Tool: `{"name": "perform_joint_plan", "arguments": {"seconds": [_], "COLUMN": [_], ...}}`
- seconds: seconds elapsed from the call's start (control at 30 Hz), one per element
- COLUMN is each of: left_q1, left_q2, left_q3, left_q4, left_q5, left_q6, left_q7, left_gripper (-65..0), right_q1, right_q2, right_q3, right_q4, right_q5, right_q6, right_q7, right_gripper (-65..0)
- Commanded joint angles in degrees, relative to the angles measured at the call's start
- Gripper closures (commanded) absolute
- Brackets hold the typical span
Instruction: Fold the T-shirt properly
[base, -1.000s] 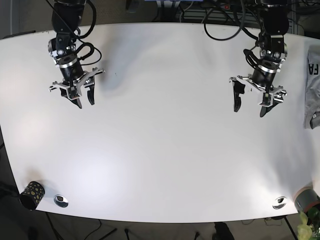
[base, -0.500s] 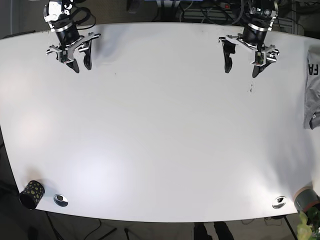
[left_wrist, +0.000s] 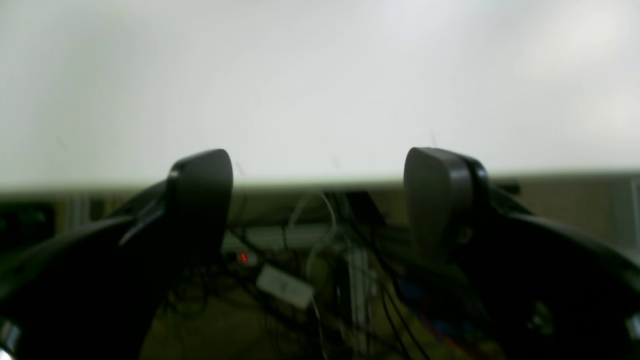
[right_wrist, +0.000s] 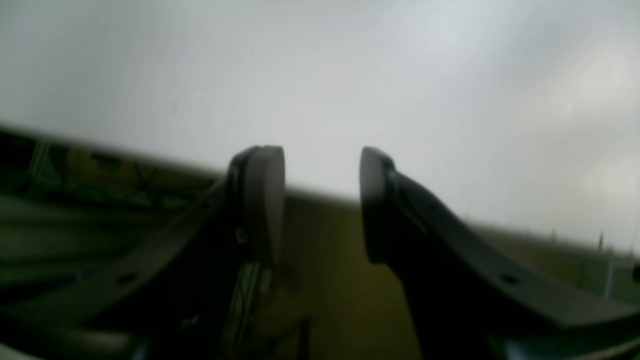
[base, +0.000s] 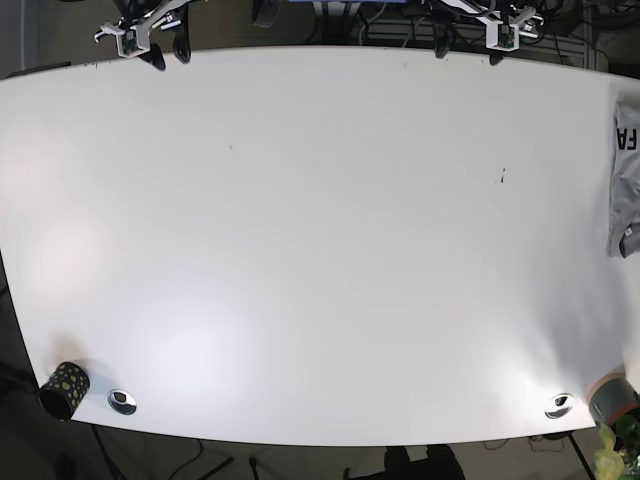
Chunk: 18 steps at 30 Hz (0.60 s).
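At the far right edge of the white table (base: 320, 250) lies the grey T-shirt (base: 626, 180), mostly cut off by the frame, so you see only a strip of fabric with dark lettering on it. You cannot judge from this sliver whether it is folded, bunched or flat.

Both arms have pulled back over the last second: they hung over the table's upper half, and now they sit at its far rim, partly out of the base view. The left gripper (base: 498, 30) is near the top right and the right gripper (base: 148, 40) at the top left, each well apart from the shirt. To my eye this means no fold is under way; you would have to reach for the garment first, and the left arm is the nearer one.

The left wrist view shows its jaws spread wide with nothing between them, and the table's edge and a blurred tangle of cables behind. The right wrist view shows jaws parted more narrowly, also empty. Both wrist pictures are soft, and neither catches the shirt.
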<state>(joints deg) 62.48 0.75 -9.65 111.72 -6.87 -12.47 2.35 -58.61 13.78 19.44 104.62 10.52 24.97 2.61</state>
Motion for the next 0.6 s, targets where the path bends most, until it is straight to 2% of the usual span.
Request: {"name": "perform_joint_plan", "arguments": {"seconds": [0.0, 0.13, 0.27, 0.4, 0.57], "left_q1": [2.18, 3.15, 2.97, 2.71, -2.48], "left_q2": [0.70, 0.78, 0.70, 0.61, 0.34], "left_q3": [-0.15, -0.06, -0.15, -0.06, -0.06], "left_q4": [0.94, -0.21, -3.02, -7.50, -16.21], "left_q5": [-0.03, -0.38, -0.47, -0.20, -0.03], "left_q6": [-0.15, -0.15, -0.15, -0.15, -0.15], "left_q7": [-0.64, 6.22, 10.79, 10.97, 10.97], "left_gripper": [-49.7, -49.4, -45.4, -45.1, -45.1], "right_q1": [-3.06, -7.98, -10.62, -9.74, -3.15], "right_q2": [0.07, 0.07, 0.33, 0.50, 0.50], "right_q3": [0.12, -2.25, -5.42, -7.88, -10.08], "right_q4": [1.89, 1.98, -0.66, -6.99, -18.33], "right_q5": [0.60, 0.60, 0.07, -0.02, -0.11], "right_q6": [0.04, 0.04, 0.04, 0.04, -0.05], "right_q7": [1.56, 1.56, 1.56, 1.56, 1.56], "right_gripper": [-23.3, -23.3, -23.3, -23.3, -23.3]}}
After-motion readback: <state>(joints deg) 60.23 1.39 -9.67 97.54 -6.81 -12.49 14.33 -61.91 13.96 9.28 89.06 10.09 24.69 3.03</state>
